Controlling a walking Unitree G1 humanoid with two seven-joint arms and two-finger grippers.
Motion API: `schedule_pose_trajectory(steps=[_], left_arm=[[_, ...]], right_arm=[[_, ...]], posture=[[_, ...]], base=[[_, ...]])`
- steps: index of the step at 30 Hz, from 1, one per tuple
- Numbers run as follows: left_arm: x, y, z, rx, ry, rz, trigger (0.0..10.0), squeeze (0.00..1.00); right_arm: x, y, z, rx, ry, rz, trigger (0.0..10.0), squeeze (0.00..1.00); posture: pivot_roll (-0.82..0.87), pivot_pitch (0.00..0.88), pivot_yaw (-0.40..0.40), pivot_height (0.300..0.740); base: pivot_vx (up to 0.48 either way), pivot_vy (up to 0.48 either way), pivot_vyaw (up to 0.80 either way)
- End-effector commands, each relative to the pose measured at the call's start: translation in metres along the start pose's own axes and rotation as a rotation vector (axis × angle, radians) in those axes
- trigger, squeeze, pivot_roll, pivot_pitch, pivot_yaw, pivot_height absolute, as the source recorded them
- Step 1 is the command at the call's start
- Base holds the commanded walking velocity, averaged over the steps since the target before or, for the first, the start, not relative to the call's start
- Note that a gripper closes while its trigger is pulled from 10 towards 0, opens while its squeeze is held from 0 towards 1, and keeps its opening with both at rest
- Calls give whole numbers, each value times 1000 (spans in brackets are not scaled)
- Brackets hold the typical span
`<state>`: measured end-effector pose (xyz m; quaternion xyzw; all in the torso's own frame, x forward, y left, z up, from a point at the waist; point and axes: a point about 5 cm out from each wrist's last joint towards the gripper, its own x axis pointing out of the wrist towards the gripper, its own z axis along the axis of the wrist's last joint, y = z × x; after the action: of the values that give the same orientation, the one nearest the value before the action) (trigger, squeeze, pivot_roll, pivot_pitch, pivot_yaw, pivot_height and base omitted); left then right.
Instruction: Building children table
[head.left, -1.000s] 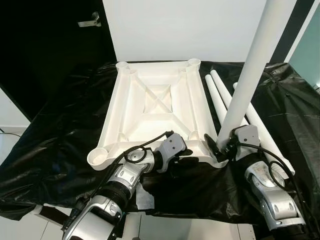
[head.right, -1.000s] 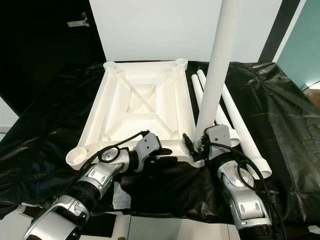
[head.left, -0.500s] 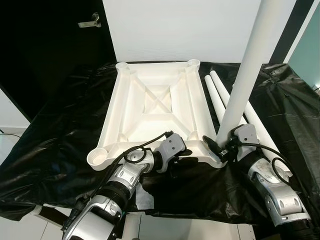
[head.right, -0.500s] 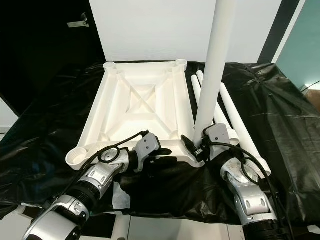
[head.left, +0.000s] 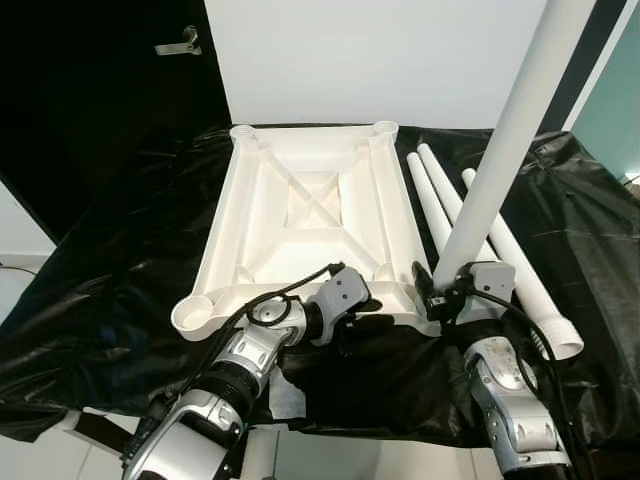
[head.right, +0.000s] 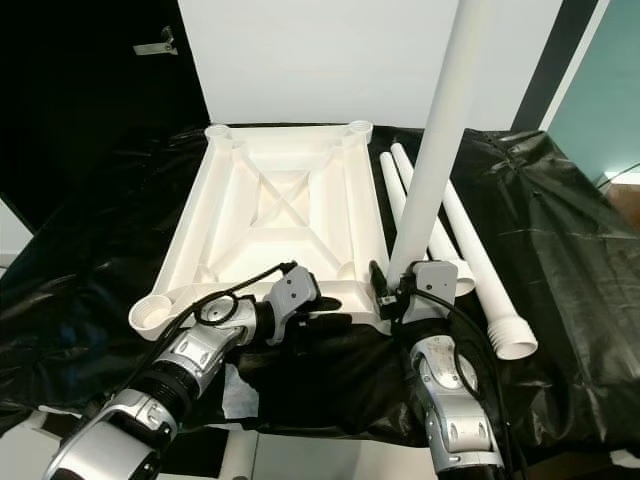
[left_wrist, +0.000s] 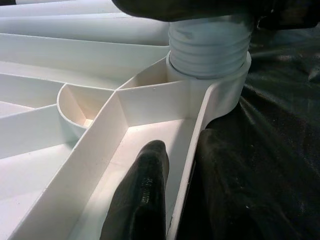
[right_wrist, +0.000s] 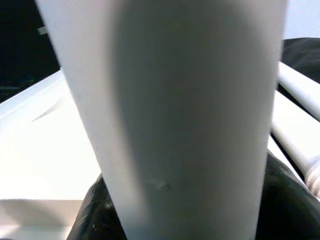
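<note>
Leg (head.left: 500, 150) now tilted rightward in right tool (head.left: 447, 300), threaded foot in tabletop (head.left: 300, 215) corner socket; left tool (head.left: 365, 322) pinching tabletop rim.

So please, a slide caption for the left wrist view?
Threaded leg end seated in the upturned tabletop's corner socket, left end effector bracing the rim.

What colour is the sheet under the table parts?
Black sheet, glossy and wrinkled, clearest from the left eye view.

A plain indoor room, likely a home: white wall (head.left: 380, 55), dark door with metal handle (head.left: 178, 42), bench draped in black plastic sheeting (head.left: 110, 270).
</note>
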<state>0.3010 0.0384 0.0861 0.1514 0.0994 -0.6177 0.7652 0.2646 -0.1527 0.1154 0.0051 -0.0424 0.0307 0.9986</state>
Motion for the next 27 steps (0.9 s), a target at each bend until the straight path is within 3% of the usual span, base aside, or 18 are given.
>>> schedule_pose_trajectory(steps=[1,9,11,12,13,20,21,23,27], left_arm=[[-2,-19,-33,-72,130,-101,10000,0],[-2,-19,-33,-73,128,-102,10000,0],[-2,-18,-32,-73,127,-99,10000,0],[-2,-18,-32,-73,127,-98,10000,0],[-2,-18,-32,-74,126,-99,10000,0],[-1,-19,-32,-75,124,-100,10000,0],[-1,-19,-32,-76,125,-100,10000,0],[0,-19,-32,-77,123,-103,10000,0],[2,-20,-31,-77,122,-105,10000,0]], right_arm=[[-6,-25,-16,98,59,-220,0,0],[-1,-23,-8,209,12,-242,0,0],[1,-13,-5,222,10,-185,0,0],[1,-6,-5,196,13,-135,588,0],[1,-3,4,129,-24,-48,10000,1000],[-1,-4,17,25,-76,84,10000,1000],[-1,-9,18,-22,-64,182,10000,0],[-4,-17,23,-93,-43,349,10000,0],[-4,-20,27,-99,-27,419,10000,0]], posture=[[-68,3,21,740],[-71,1,20,740],[-70,2,18,740],[-71,2,19,740],[-81,6,22,740],[-87,8,20,740],[-89,9,19,740],[-100,7,20,740],[-105,8,19,740]], base=[[0,0,0],[0,0,0],[0,0,0],[0,0,0],[0,0,0],[0,0,0],[0,0,0],[0,0,0],[0,0,0]])
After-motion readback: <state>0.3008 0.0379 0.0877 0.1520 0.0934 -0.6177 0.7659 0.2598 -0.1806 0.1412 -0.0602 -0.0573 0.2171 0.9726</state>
